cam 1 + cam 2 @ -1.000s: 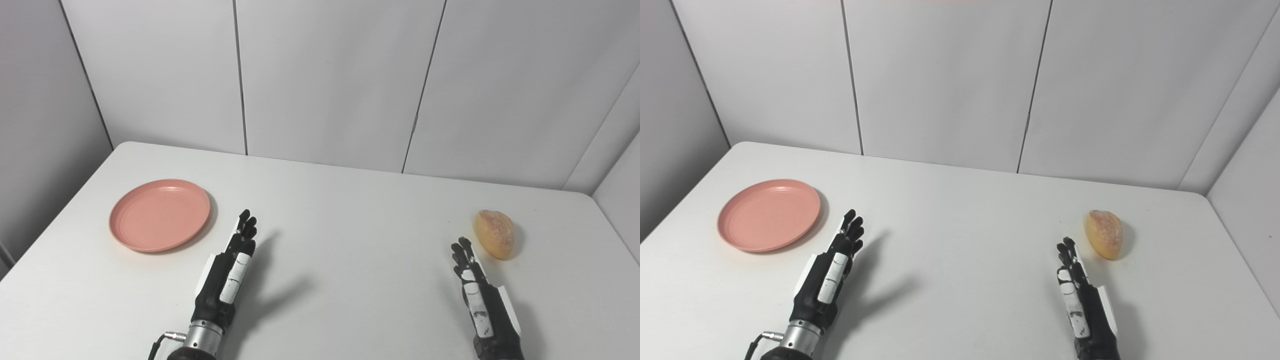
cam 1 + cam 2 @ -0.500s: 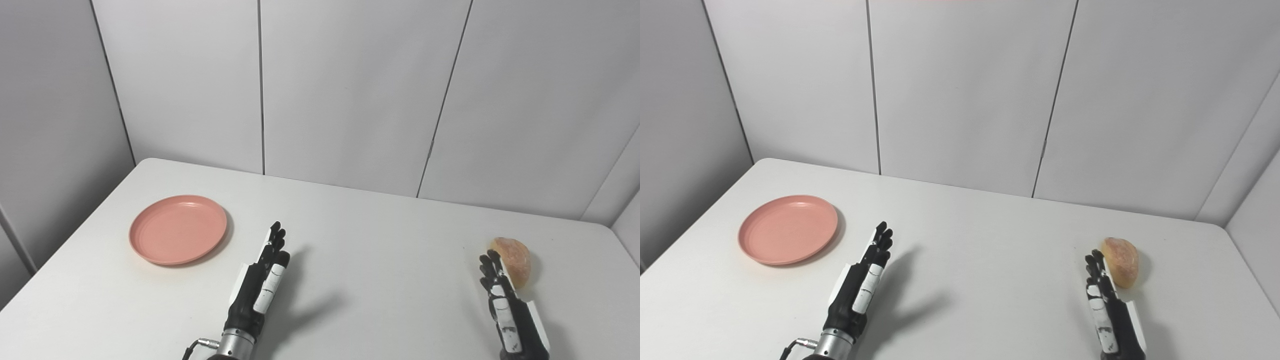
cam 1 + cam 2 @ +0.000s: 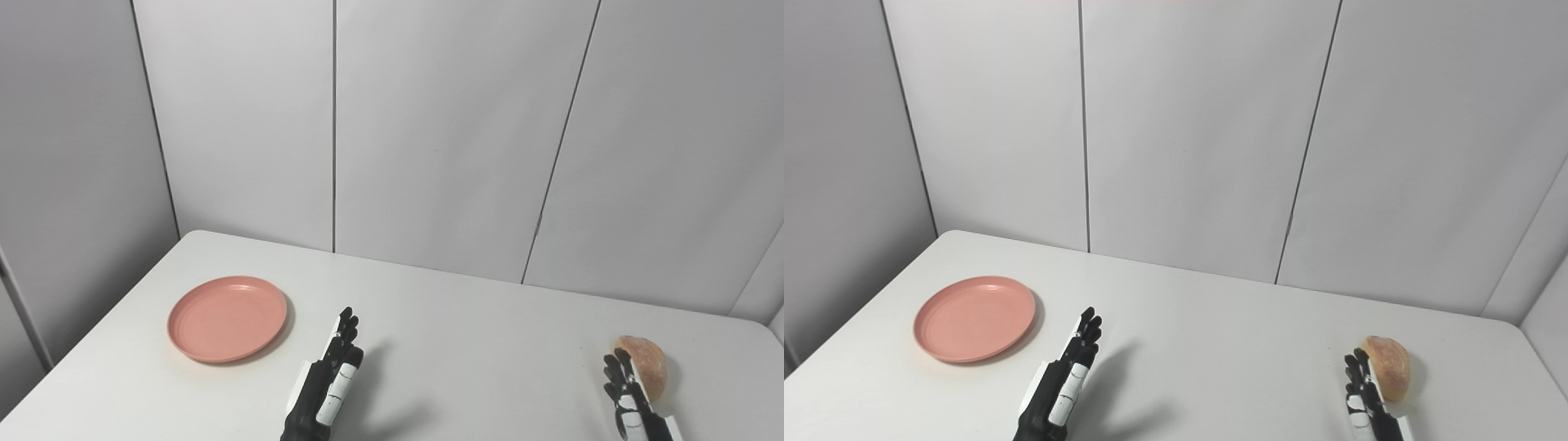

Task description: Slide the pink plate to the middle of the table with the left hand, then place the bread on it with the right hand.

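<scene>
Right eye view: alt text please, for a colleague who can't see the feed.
A pink plate sits empty at the white table's left side, the bread at its right. The left hand is open, right of the plate; the right hand is open beside the bread, holding nothing.

Smooth matt pink plastic-looking plate [image 3: 227, 317], rough crusty golden bread [image 3: 1387, 373], smooth white matt desk [image 3: 478, 343], glossy black left hand [image 3: 327, 389]

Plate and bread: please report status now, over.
Left hand open, right of plate, not touching. Right hand open beside bread, no grip visible. Plate on table's left, unmoved. Path to middle shows nothing in the way.
</scene>
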Tool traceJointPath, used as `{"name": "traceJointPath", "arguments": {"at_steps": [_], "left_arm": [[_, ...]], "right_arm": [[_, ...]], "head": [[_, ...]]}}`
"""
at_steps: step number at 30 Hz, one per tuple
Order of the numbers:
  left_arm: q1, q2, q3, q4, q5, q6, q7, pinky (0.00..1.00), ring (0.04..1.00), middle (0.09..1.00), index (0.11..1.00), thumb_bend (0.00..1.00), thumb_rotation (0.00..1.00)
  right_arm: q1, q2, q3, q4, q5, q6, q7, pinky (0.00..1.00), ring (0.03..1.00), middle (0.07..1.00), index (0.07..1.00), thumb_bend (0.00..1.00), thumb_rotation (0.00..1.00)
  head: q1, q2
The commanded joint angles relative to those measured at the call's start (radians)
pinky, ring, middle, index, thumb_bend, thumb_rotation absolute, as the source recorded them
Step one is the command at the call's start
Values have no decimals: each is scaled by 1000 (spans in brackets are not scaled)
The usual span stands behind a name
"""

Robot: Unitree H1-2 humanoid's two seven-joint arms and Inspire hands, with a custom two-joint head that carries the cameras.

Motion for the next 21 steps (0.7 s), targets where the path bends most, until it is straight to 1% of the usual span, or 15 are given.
{"name": "traceJointPath", "arguments": {"at_steps": [1,4,7,9,10,12,14,15,17,19,21], "left_arm": [[60,8,9,17,-16,-9,0,1000,1000,1000,1000,822,962],[45,26,16,-42,-43,22,-20,1000,1000,1000,1000,874,924],[12,48,28,-110,-91,84,-43,1000,994,997,1000,901,896],[-8,62,34,-152,-104,129,-50,1000,970,976,982,908,908],[-17,67,38,-169,-110,149,-53,1000,949,950,959,923,906],[-49,87,50,-224,-116,210,-54,966,905,903,914,971,889],[-62,96,55,-253,-119,244,-52,932,881,878,889,997,877],[-76,105,61,-278,-129,264,-54,930,880,877,888,998,877],[-110,122,77,-320,-151,298,-54,885,865,859,851,988,887],[-141,138,96,-341,-175,314,-56,849,846,840,826,997,880],[-167,155,117,-339,-199,318,-60,822,828,822,820,997,873]], "right_arm": [[84,16,8,37,-7,15,-5,1000,995,971,997,757,1000],[91,17,11,19,-6,27,-3,1000,993,967,989,776,1000],[96,17,11,4,-3,34,-2,1000,993,966,986,768,1000],[99,17,11,-5,-2,41,-1,1000,994,966,985,765,1000],[100,17,11,-9,-2,44,-1,1000,994,968,987,762,1000],[104,17,11,-21,-1,55,-1,1000,993,968,986,765,1000],[106,18,11,-28,-1,61,-2,1000,995,970,987,767,999],[107,18,11,-30,-3,65,-3,1000,995,970,987,768,998],[107,18,10,-35,-4,70,-5,1000,991,966,985,774,992],[108,18,9,-38,-5,73,-6,1000,988,966,984,773,990],[108,18,9,-40,-6,73,-6,1000,984,962,981,771,986]], "head": [[-4,9],[-7,16],[-12,28],[-14,33],[-14,34],[-14,42],[-14,43],[-14,47],[-14,51],[-15,54],[-15,55]]}}
